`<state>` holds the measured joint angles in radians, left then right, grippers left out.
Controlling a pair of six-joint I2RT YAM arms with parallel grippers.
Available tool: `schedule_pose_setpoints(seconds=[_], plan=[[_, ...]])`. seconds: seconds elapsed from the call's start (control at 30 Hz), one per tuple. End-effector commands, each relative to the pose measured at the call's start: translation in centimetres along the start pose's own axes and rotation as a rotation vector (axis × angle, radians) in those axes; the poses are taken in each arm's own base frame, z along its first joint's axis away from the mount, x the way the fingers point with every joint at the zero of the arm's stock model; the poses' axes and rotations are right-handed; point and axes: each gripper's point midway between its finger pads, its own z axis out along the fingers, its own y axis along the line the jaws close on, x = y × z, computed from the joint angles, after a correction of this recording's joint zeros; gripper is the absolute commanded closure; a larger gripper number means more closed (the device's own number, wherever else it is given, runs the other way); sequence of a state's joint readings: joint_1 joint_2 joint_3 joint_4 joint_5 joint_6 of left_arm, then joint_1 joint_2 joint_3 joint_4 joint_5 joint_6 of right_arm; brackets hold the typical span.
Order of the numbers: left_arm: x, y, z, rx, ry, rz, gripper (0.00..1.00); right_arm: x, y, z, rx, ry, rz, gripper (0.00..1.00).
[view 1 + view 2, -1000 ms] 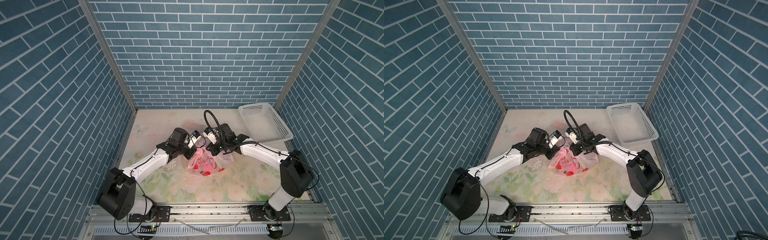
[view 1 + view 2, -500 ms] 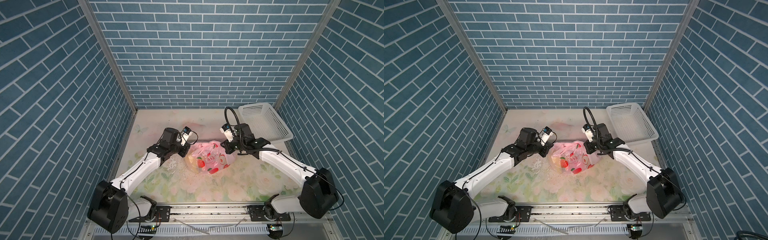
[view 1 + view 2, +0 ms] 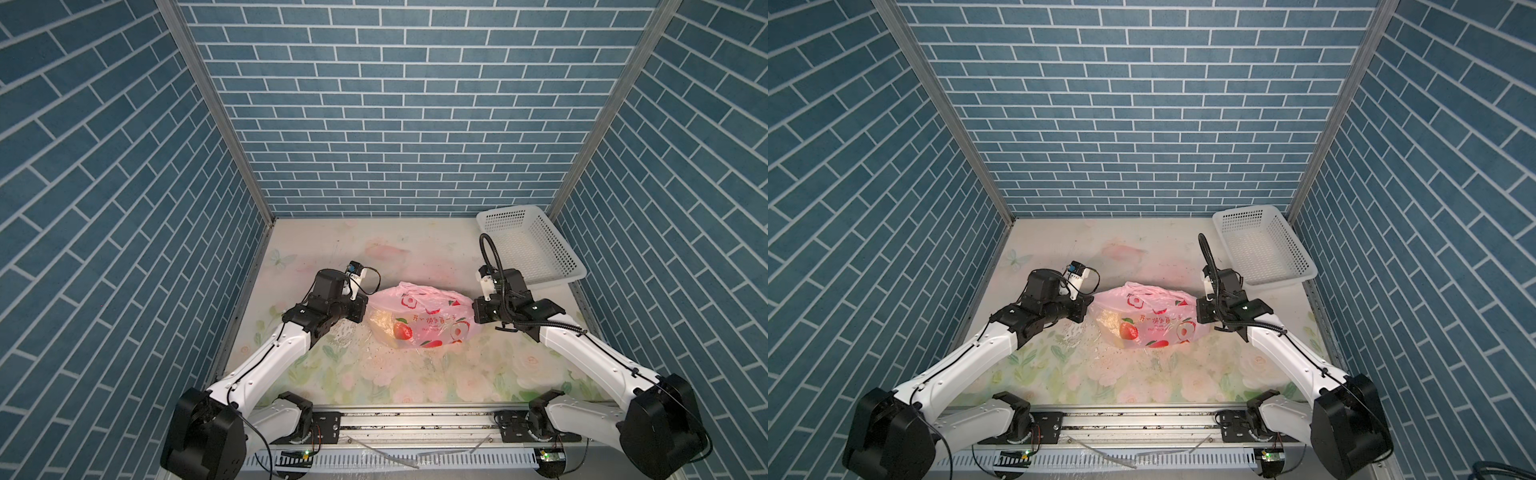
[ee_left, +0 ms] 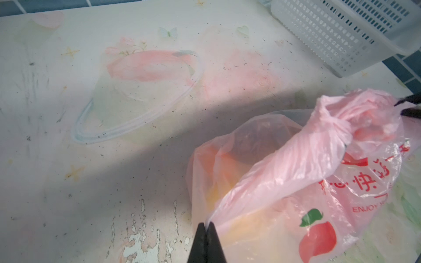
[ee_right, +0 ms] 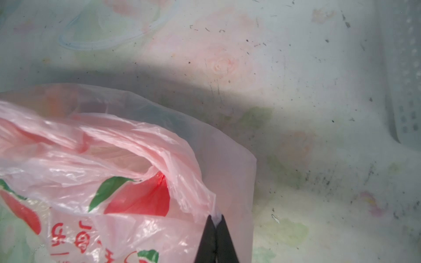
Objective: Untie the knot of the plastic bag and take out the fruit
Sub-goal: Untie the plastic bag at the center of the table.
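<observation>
The pale-pink plastic bag (image 3: 419, 320) (image 3: 1146, 320) lies stretched sideways on the table between both arms. My left gripper (image 3: 365, 309) (image 4: 206, 224) is shut on a thin end of one bag handle. That handle runs taut to the knot (image 4: 335, 124), a bunched twist on top of the bag. At the opposite end my right gripper (image 3: 473, 311) (image 5: 215, 218) is shut on another crinkled end of the plastic bag (image 5: 114, 159). The fruit (image 4: 227, 173) shows only as blurred yellow, orange and dark shapes through the plastic.
A white perforated basket (image 3: 532, 249) (image 3: 1262, 245) (image 4: 341, 29) stands at the back right corner, just behind my right arm. Blue brick walls close in three sides. The floral table cover (image 3: 374, 374) is worn and speckled in front of the bag.
Both grippers have moved apart, left arm leftward and right arm rightward, each keeping its pinch. The bag has gone from a bunched heap to a wide stretched shape.
</observation>
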<state>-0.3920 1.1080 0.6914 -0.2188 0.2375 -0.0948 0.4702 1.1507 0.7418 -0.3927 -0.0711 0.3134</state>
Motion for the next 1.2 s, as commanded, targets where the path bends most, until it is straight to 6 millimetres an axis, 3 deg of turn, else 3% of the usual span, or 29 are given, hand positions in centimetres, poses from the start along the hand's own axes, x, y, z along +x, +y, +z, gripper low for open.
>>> schedule_pose_setpoints(seconds=[0.0,0.2,0.43,0.47,0.6,0.7,0.9,1.17], plan=[[0.5,1.7,-0.4,-0.085,-0.008,-0.070,1.00,2.0,-2.5,-0.3,0.111,0.042,0.093,1.00],[0.6,2.6,-0.8,-0.130,-0.027,-0.101,1.00,2.9,-2.9,-0.5,0.129,0.075,0.121,1.00],[-1.6,1.4,-1.2,-0.064,-0.096,-0.045,1.00,1.7,0.0,-1.4,-0.029,0.061,0.028,1.00],[-2.0,1.2,-1.2,-0.057,-0.106,-0.038,1.00,1.4,0.2,-1.7,-0.036,0.053,0.013,0.96],[-3.2,0.4,-1.5,-0.014,-0.147,-0.022,1.00,-0.7,1.4,-2.6,-0.080,0.024,-0.057,0.59],[-3.2,0.2,-1.6,-0.004,-0.158,-0.018,1.00,-2.9,2.3,-2.5,-0.105,-0.001,-0.075,0.43],[-3.0,0.1,-1.8,0.001,-0.170,-0.021,1.00,-6.9,3.9,0.0,-0.156,-0.021,-0.086,0.32],[-2.4,0.4,-1.8,-0.014,-0.152,-0.027,1.00,-9.5,6.1,4.3,-0.267,0.001,-0.080,0.37]])
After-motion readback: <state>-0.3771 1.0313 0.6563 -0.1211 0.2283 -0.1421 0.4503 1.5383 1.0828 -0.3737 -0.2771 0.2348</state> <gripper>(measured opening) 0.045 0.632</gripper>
